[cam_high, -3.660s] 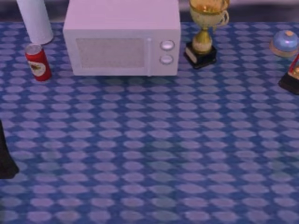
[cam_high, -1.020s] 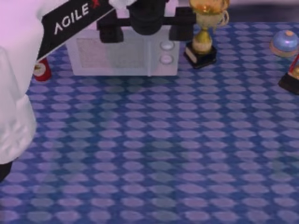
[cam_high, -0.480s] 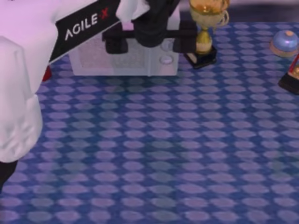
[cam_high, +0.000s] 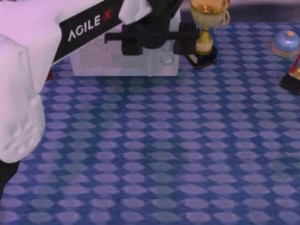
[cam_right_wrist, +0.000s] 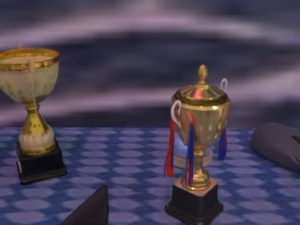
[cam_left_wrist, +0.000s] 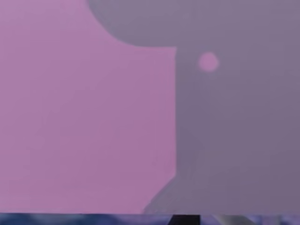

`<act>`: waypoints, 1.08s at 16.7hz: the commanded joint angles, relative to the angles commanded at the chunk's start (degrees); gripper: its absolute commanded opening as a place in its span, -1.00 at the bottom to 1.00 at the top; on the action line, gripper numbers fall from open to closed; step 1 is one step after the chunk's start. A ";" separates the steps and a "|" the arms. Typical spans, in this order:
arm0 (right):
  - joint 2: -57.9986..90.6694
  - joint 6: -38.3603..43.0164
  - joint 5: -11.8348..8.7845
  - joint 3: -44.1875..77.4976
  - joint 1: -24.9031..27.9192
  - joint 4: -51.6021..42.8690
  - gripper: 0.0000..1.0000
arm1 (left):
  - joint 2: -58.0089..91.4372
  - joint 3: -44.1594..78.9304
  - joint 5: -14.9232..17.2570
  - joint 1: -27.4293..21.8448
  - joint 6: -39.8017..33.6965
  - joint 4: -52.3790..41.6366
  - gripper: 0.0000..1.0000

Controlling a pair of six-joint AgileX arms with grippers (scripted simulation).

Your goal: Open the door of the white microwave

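The white microwave (cam_high: pixel 171 69) stands at the back of the table, left of centre, and my left arm hides much of it. Its door (cam_high: pixel 101 60), with the grey mesh window, lies flush against the front. My left gripper (cam_high: pixel 157 41) hangs in front of the microwave's upper front, over the door's right edge by the knob panel. It is open, its black fingers (cam_high: pixel 130 43) set wide apart with nothing between them. The left wrist view is filled by the microwave's white face (cam_left_wrist: pixel 84 122) from very close. My right gripper (cam_right_wrist: pixel 91 211) shows only as a dark tip, parked beyond the top view.
A gold trophy (cam_high: pixel 205 33) stands right beside the microwave, close to the left gripper's right finger. A blue bell (cam_high: pixel 286 42) and a second trophy's base (cam_high: pixel 291 78) sit at the far right. A red can (cam_high: pixel 48 74) peeks out under my left arm.
My left arm swung in from the left and its gripper moved rightward and down over the door's right edge. Its left finger has come inward. The door has not moved.
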 joint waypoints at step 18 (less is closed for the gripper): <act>0.00 0.00 0.00 0.00 0.00 0.00 1.00 | -4.05 -8.11 -0.19 -1.82 -1.22 2.18 -1.00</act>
